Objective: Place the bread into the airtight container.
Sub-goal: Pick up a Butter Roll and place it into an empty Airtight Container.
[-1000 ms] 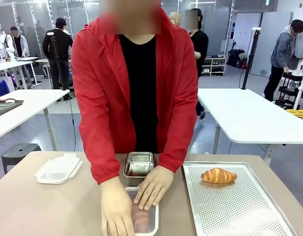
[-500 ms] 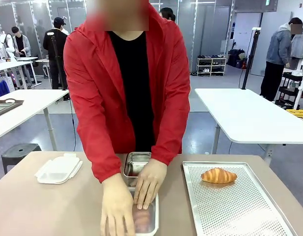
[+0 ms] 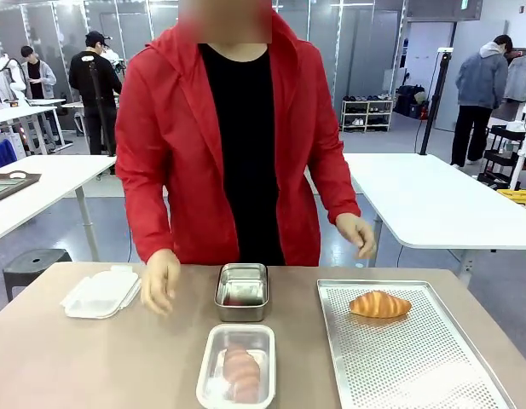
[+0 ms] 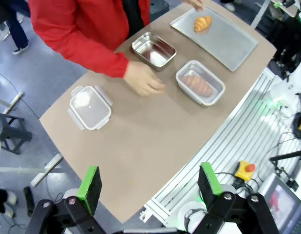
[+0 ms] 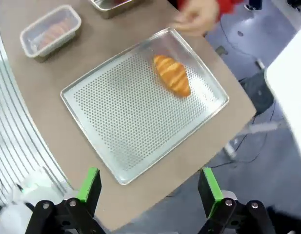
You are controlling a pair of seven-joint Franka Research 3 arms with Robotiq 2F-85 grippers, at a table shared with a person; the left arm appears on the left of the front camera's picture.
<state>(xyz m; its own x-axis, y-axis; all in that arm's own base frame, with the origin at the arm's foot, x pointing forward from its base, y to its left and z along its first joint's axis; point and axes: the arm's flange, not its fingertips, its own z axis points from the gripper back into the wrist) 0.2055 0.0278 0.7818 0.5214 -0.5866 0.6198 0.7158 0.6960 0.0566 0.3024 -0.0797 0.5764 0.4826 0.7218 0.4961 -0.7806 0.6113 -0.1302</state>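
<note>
Front: bread lies inside the clear container, a croissant on the tray beside it. Left wrist: my left jaws stand wide above the tabletop. Right wrist: my right jaws gape, empty, over the tray

Front view, lower centre: container, bread inside it. Tin directly behind. Lid far left. Tray right; croissant on its far end.
</note>
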